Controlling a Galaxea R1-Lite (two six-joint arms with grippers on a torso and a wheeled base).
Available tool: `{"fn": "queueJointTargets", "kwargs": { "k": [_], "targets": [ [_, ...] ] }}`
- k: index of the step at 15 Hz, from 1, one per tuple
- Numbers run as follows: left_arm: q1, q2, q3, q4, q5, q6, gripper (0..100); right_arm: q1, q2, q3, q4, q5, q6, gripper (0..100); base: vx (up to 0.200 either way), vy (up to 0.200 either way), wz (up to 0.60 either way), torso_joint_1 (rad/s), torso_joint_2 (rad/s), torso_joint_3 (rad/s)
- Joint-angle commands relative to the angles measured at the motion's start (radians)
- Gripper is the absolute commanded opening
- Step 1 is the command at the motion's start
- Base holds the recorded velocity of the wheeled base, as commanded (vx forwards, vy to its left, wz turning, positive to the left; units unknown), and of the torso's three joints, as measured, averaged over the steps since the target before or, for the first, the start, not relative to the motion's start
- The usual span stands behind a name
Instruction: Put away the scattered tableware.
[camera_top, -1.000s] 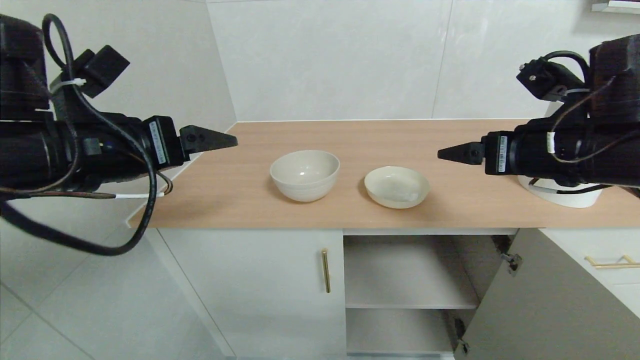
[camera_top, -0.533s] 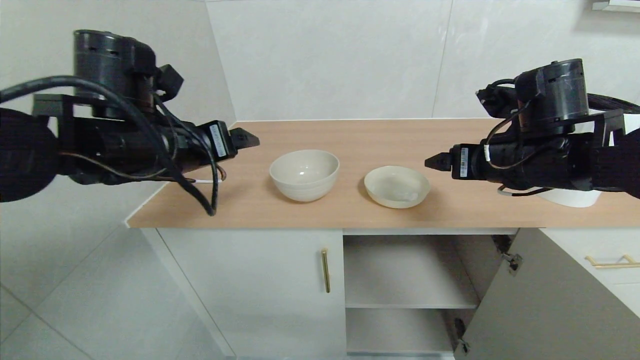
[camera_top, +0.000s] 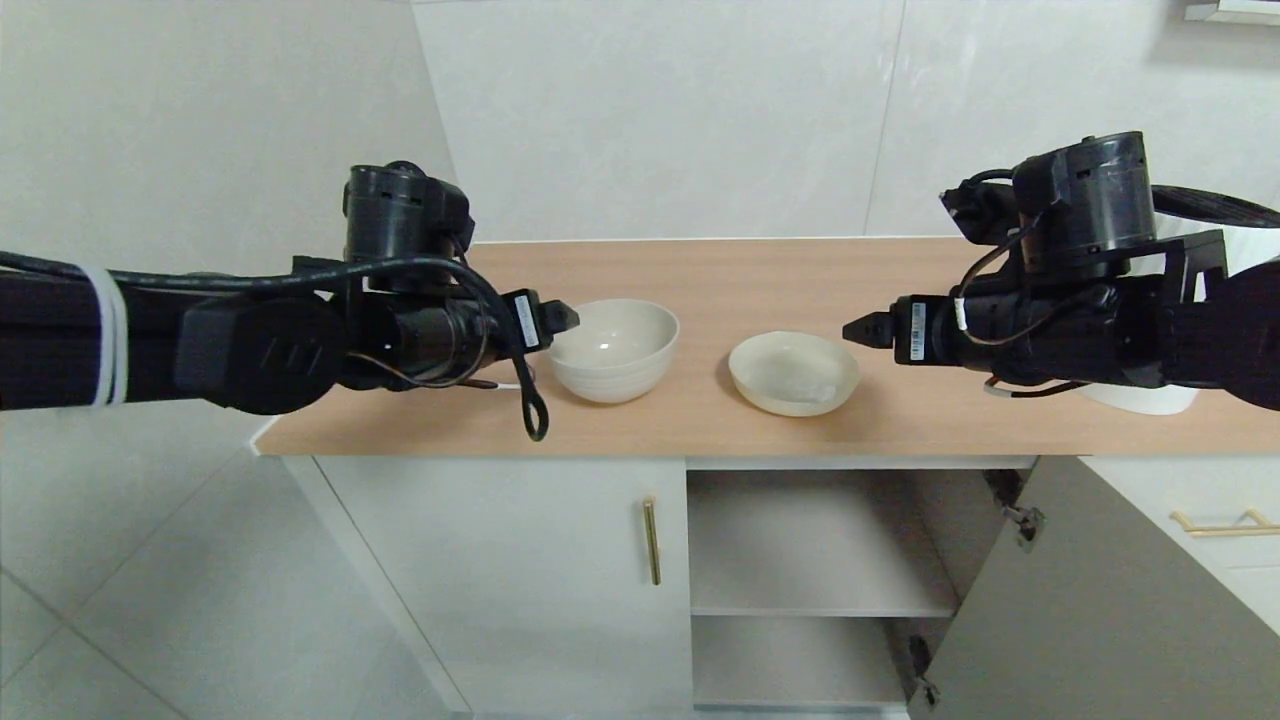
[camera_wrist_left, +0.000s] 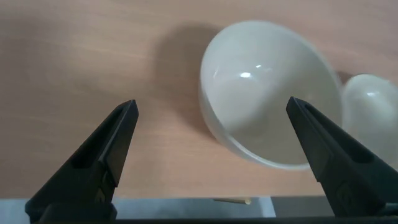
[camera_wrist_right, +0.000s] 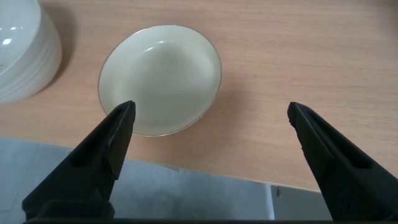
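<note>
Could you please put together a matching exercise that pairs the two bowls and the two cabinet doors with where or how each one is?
Column one:
1. deep bowl
2. shallow bowl
3. left cabinet door
4. right cabinet door

Column two:
A. swung open
B. on the counter, beside the left gripper
C. shut, with a gold handle
D. on the counter, nearer the right gripper

Pairs: 1-B, 2-D, 3-C, 4-A.
</note>
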Motion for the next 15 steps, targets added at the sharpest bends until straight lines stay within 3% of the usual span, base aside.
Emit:
{"fn": "queueJointTargets", "kwargs": {
  "k": [1,3,6,7,12,15],
  "targets": [
    [-0.001,0.062,-0.024,-0.002,0.0,-0.005,100,0.0,0.001,0.0,0.0,0.0,0.001,100,0.0,0.0,0.0,0.0,0.0,0.0],
    [-0.003,0.092,-0.049,-0.002,-0.002,-0.035,100,0.0,0.003,0.0,0.0,0.0,0.001,100,0.0,0.0,0.0,0.0,0.0,0.0],
    [-0.001,0.117,-0.073,-0.002,-0.002,-0.038,100,0.0,0.003,0.0,0.0,-0.005,0.001,100,0.0,0.0,0.0,0.0,0.0,0.0],
    [-0.001,0.117,-0.073,-0.002,-0.002,-0.038,0,0.0,0.003,0.0,0.0,-0.006,0.001,100,0.0,0.0,0.0,0.0,0.0,0.0],
    [-0.004,0.109,-0.072,-0.002,0.0,-0.039,0,0.0,0.003,0.0,0.0,-0.006,0.0,100,0.0,0.0,0.0,0.0,0.0,0.0],
    [-0.036,-0.012,-0.031,-0.002,0.063,-0.036,0,0.0,0.006,-0.002,0.0,-0.005,0.0,100,0.0,0.0,0.0,0.0,0.0,0.0]
  ]
}}
